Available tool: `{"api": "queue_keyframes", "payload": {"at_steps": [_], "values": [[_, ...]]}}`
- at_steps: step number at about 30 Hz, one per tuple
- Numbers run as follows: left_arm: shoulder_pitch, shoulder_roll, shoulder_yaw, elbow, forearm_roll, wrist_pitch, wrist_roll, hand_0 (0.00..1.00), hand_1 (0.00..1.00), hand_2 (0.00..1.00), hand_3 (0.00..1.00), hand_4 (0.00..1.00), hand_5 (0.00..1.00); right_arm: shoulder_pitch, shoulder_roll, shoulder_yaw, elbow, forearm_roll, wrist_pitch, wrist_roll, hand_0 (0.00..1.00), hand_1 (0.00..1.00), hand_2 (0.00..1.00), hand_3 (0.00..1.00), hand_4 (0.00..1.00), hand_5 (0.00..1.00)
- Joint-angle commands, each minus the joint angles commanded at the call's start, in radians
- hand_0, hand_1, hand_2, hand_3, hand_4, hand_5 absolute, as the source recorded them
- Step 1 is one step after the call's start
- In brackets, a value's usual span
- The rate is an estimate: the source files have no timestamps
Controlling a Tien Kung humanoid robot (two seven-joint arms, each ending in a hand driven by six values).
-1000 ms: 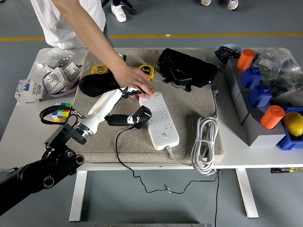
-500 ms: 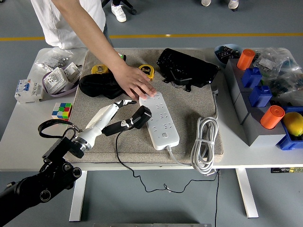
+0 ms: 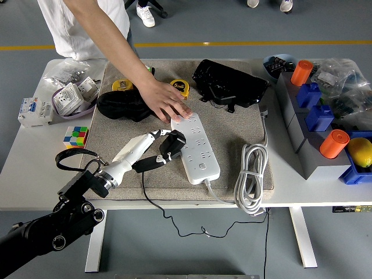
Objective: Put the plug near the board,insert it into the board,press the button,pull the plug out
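At the far left of the table we see a white circuit breaker, and just beside it a shallow purple-rimmed bowl holding white plug adapters, with a crumpled clear bag behind. A colour cube sits in front of them on the bare white top.

Our left hand reaches in from the lower left over the grey mat, its white fingers pinched around the black plug. The plug is tilted and sits just against the left edge of the white power board; we cannot tell whether its pins are in a socket. Its thin black cord trails off the table's near edge.

A person at the far side presses a hand flat on the board's far end, holding it to the mat. Behind that hand lie two yellow tape measures and a black bundle; a black pouch lies further right.

The board's thick white cable is coiled to its right.

At the right, grey boxes carry blue blocks and orange cylinders; a blue tray holds a yellow lemon.
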Motion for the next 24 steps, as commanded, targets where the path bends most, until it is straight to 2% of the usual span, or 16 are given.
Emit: {"api": "queue_keyframes", "payload": {"at_steps": [14, 24], "values": [[-0.013, 0.002, 0.017, -0.014, 0.008, -0.016, -0.005, 0.823, 0.858, 0.859, 0.786, 0.911, 0.998, -0.002, 0.002, 0.014, 0.004, -0.011, -0.001, 0.002, 0.665, 0.683, 0.678, 0.579, 0.998, 0.569], [-0.034, -0.003, 0.050, -0.014, 0.013, -0.032, 0.013, 0.809, 0.836, 0.837, 0.768, 0.907, 0.998, -0.002, 0.002, 0.018, 0.006, -0.013, -0.001, 0.003, 0.663, 0.682, 0.678, 0.579, 0.998, 0.567]]}}
